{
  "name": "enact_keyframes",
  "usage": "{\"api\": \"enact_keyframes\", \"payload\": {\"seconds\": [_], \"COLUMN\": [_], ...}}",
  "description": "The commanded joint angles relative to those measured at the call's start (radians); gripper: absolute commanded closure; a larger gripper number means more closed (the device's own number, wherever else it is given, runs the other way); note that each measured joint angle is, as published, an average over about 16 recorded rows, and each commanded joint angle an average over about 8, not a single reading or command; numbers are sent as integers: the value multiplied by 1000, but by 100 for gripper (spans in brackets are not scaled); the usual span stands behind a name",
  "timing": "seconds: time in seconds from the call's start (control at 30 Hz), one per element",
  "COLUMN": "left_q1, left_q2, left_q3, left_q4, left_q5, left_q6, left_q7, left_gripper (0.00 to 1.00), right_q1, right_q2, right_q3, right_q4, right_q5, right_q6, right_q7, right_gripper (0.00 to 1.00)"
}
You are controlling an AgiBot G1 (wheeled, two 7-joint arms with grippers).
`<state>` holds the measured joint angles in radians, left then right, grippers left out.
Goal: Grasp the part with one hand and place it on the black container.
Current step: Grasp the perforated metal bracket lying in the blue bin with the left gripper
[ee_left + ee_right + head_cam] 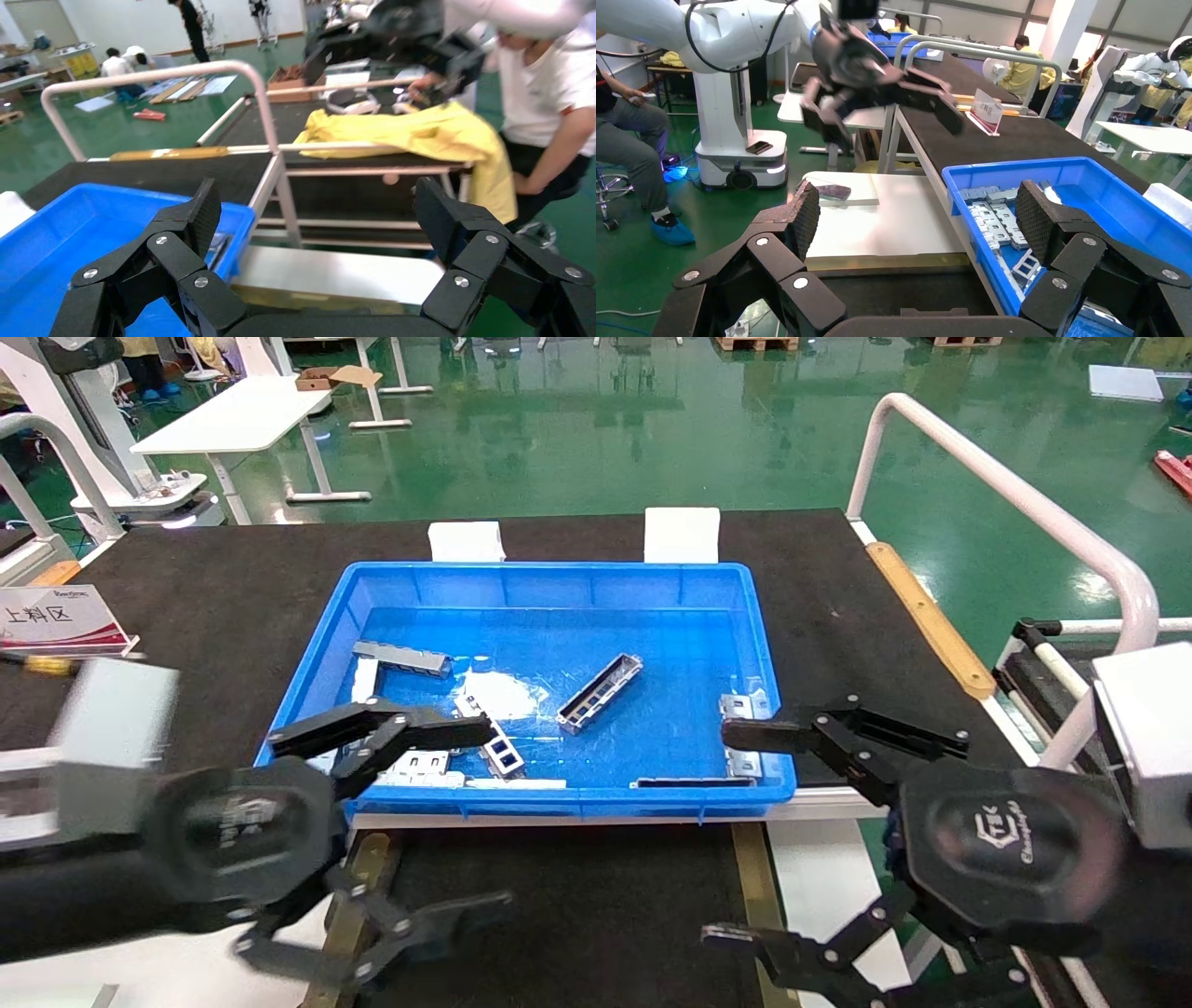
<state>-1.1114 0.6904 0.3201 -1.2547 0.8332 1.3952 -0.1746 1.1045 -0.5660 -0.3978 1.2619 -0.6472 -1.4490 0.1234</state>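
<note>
The part, a slim silver-grey channel strip with a dark hollow, lies diagonally in the middle of the blue crate. The black container, with a matte black floor and a brass rail, sits in front of the crate, below both grippers. My left gripper is open and empty over the crate's near left corner. My right gripper is open and empty by the crate's near right corner. The right wrist view shows its own gripper open, above the tray floor and beside the crate.
The crate also holds a grey strip, a strip with square windows and notched bracket plates. A sign stands at the left. A white handrail runs along the right. A person stands beyond that.
</note>
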Motion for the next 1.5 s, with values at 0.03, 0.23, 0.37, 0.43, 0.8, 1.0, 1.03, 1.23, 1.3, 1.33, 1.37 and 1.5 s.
{"api": "enact_keyframes", "payload": {"seconds": [0.03,0.23,0.37,0.43,0.8,1.0,1.03,1.23,1.3,1.33,1.37,1.5], "left_q1": [-7,-77,-131,-158,-275,-325,-331,-338,-335,-334,-333,-331], "left_q2": [21,121,208,256,527,640,652,680,682,683,683,682], "left_q3": [10,73,123,147,227,240,244,303,334,352,369,439], "left_q4": [2,82,170,223,566,754,777,842,844,843,841,832], "left_q5": [26,160,258,305,499,533,531,489,469,459,449,414], "left_q6": [-28,-113,-179,-215,-479,-610,-627,-730,-765,-781,-796,-843], "left_q7": [5,15,24,33,143,212,218,208,186,172,158,106], "left_gripper": [0,0,0,0,0,0,0,29,54,66,79,100], "right_q1": [0,0,0,0,0,0,0,0,0,0,0,0], "right_q2": [0,0,0,0,0,0,0,0,0,0,0,0], "right_q3": [0,0,0,0,0,0,0,0,0,0,0,0], "right_q4": [0,0,0,0,0,0,0,0,0,0,0,0], "right_q5": [0,0,0,0,0,0,0,0,0,0,0,0], "right_q6": [0,0,0,0,0,0,0,0,0,0,0,0], "right_q7": [0,0,0,0,0,0,0,0,0,0,0,0], "right_gripper": [0,0,0,0,0,0,0,45,70,82,95,100]}}
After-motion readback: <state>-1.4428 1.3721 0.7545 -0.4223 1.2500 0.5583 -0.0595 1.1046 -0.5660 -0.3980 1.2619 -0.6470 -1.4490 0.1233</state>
